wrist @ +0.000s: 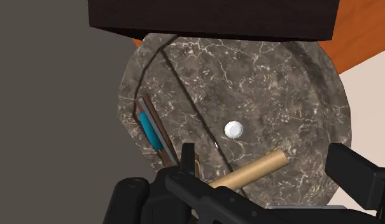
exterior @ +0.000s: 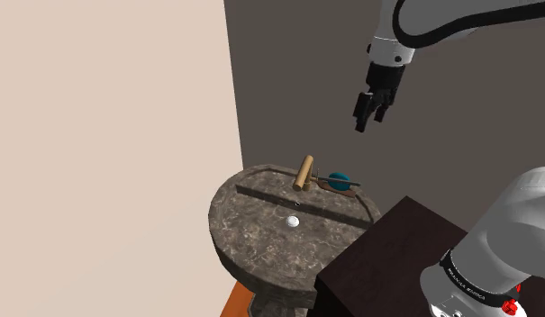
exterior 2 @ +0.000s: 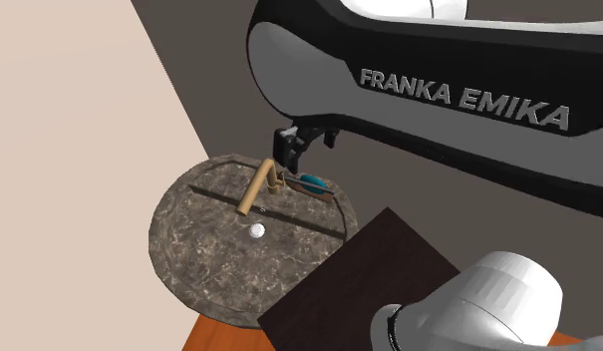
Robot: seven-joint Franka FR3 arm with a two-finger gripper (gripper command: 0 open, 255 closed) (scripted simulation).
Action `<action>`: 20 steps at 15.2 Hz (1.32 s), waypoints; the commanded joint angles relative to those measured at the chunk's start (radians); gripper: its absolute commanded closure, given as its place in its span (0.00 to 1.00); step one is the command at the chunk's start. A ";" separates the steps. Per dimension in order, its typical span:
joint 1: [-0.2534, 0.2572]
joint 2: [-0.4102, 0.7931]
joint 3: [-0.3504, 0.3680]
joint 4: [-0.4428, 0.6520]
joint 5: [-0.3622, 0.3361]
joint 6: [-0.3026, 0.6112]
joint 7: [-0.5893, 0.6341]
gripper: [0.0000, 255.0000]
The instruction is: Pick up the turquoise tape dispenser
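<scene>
One relation is decisive: the turquoise tape dispenser in its thin brown frame (exterior: pixel 340 180) lies well below the all-black two-finger pincer (exterior: pixel 372 106), at the far rim of the round dark marbled table (exterior: pixel 261 243), long axis laid along that rim. The pincer is held open and empty. Whether the tan wooden cylinder (exterior: pixel 303 171) just beside, toward the shoulder view's left, touches the dispenser cannot be told.

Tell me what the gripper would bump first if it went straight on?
Probably the tan cylinder on the round marbled table: the wrist view shows it ahead of the open gripper, though depth is unclear.
</scene>
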 commanded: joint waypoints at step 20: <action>-0.034 0.733 -0.060 0.045 -0.237 0.603 -0.214 0.00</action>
